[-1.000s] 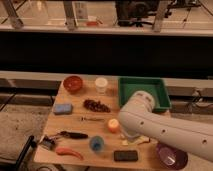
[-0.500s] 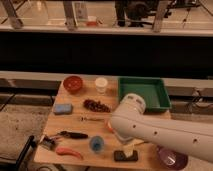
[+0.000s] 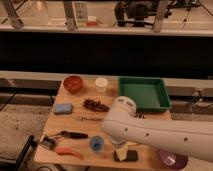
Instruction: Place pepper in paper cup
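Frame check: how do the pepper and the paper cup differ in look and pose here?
The pepper is slim, curved and red-orange; the paper cup is cylindrical and cream-white. The pepper lies flat near the front left edge of the wooden table; the paper cup stands upright at the back, beside the red-brown bowl. Both rest on the tabletop, untouched. The gripper shows at the front; the white arm covers the front right.

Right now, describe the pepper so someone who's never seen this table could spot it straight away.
Start at the wooden table and go to its front-left corner, left of the end effector hanging under the white arm. The pepper lies flat near the front edge, just in front of a black-handled tool. It is the only slim, curved, red-orange thing there.
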Available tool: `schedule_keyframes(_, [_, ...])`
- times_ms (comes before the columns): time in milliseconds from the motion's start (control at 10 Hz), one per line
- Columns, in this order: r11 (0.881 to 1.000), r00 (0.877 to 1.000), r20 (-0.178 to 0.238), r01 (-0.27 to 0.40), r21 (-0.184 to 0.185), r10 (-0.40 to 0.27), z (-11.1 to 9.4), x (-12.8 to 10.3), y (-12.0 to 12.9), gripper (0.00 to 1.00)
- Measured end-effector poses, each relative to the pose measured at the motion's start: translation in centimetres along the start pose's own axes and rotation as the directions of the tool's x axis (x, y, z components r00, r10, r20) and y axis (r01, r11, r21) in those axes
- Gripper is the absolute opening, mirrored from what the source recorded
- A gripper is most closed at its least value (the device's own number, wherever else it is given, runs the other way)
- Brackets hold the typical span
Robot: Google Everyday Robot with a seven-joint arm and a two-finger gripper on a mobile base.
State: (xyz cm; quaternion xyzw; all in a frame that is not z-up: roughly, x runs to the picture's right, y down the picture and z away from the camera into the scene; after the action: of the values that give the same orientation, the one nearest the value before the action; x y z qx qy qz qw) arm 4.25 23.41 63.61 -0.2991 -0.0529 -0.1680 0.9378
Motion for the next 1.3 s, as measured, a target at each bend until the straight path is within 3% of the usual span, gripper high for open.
schedule_keyframes(300, [1.0, 0.995, 0.101, 0.027, -0.002, -0.027, -0.6, -5.3, 0.0, 0.8])
schedule_keyframes(500, [0.997, 0.983, 0.169, 0.07, 0.014, -0.072, -1.2, -9.4, 0.2, 0.8])
schedule_keyframes(700, [0.993, 0.972, 0.207, 0.109, 0.035, -0.114, -1.3, -12.1, 0.5, 0.8])
schedule_keyframes(1100, [0.975, 0.951, 0.223, 0.2, 0.091, -0.216, -0.1, -19.1, -0.1, 0.8])
schedule_keyframes(1300, [0.967, 0.944, 0.22, 0.223, 0.126, -0.247, 0.4, -21.3, -1.0, 0.8])
